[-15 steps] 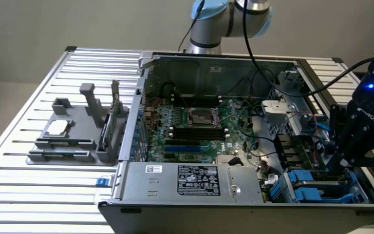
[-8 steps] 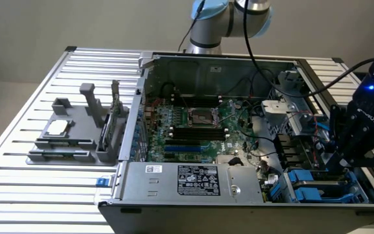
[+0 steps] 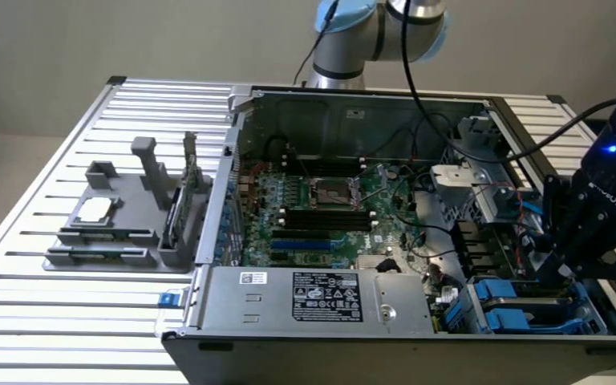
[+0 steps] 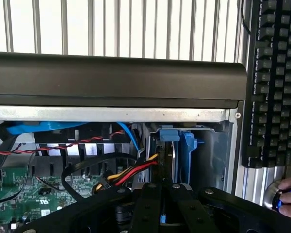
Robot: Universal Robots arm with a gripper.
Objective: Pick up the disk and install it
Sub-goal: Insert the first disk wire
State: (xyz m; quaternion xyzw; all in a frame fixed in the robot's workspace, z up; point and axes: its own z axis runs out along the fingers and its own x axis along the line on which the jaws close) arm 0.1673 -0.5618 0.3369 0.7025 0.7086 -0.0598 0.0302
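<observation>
In the wrist view the disk (image 4: pixel 166 145) stands on edge, a thin dark slab with its blue carrier (image 4: pixel 186 150) beside and on top of it. It sits down in the drive bay by the grey case wall (image 4: pixel 211 155). My gripper (image 4: pixel 161 188) is shut, its tips at the disk's near edge, and a sliver of blue shows between the black fingers (image 4: pixel 148 204). In the exterior view the gripper (image 3: pixel 557 273) hangs low over the drive bays in the open computer case (image 3: pixel 394 321), at the corner on the exterior view's right.
Red, yellow and black cables (image 4: pixel 131 172) run close beside the bay. Other blue carriers (image 3: pixel 516 309) lie in nearby bays. The power-supply box (image 3: pixel 330 297) and motherboard (image 3: pixel 319 208) occupy the case. A grey fixture (image 3: pixel 115 224) stands on the slatted table. A keyboard (image 4: pixel 274 82) and a hand (image 4: pixel 288 196) are outside the case.
</observation>
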